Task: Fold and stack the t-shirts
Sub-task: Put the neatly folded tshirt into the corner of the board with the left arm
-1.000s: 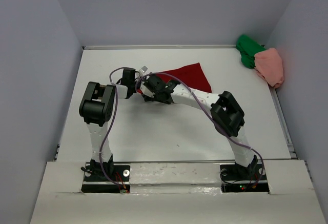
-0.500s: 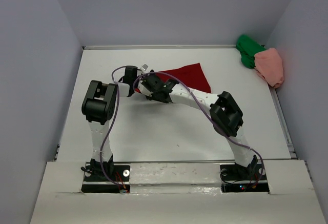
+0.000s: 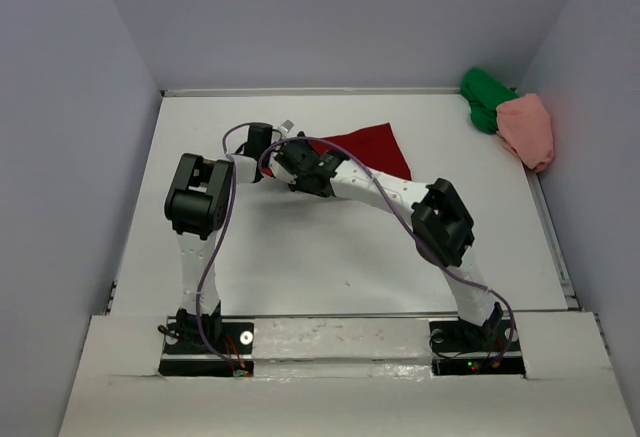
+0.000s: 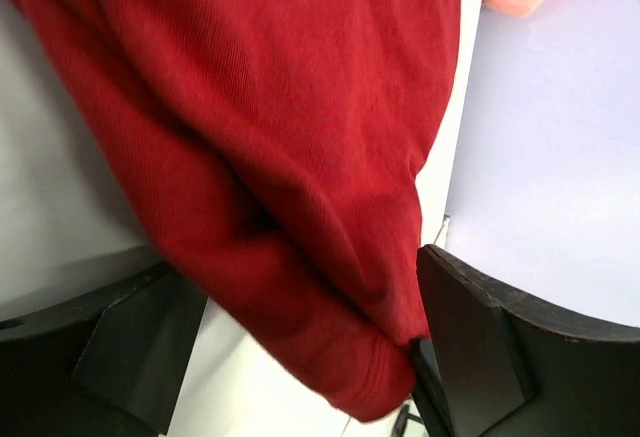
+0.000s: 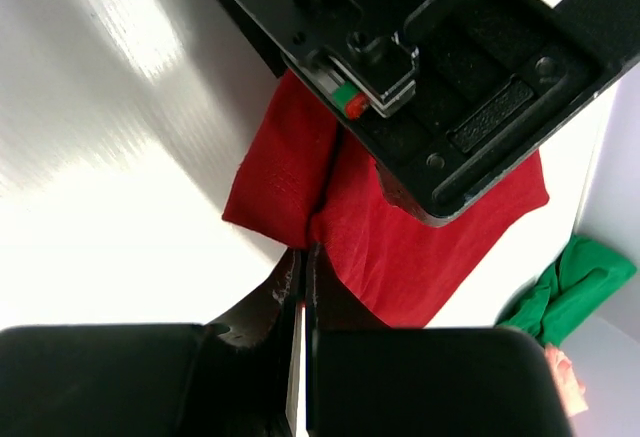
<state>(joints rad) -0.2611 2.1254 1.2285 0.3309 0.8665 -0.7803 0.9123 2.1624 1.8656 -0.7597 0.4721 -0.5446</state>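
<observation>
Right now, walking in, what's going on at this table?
Both arms are working on the dark red t-shirt at the back of the table. The right gripper is shut on its edge, and the left gripper is open with the cloth between its jaws. The green t-shirt and salmon pink t-shirt lie bunched together in the far right corner, not yet folded.

Matt, finely ribbed cloth: dark red t-shirt [image 4: 300, 157]; glossy white table [image 5: 100, 107].

Lab test cell (plain grey walls [image 3: 70, 157]); white table [image 3: 330, 257].
</observation>
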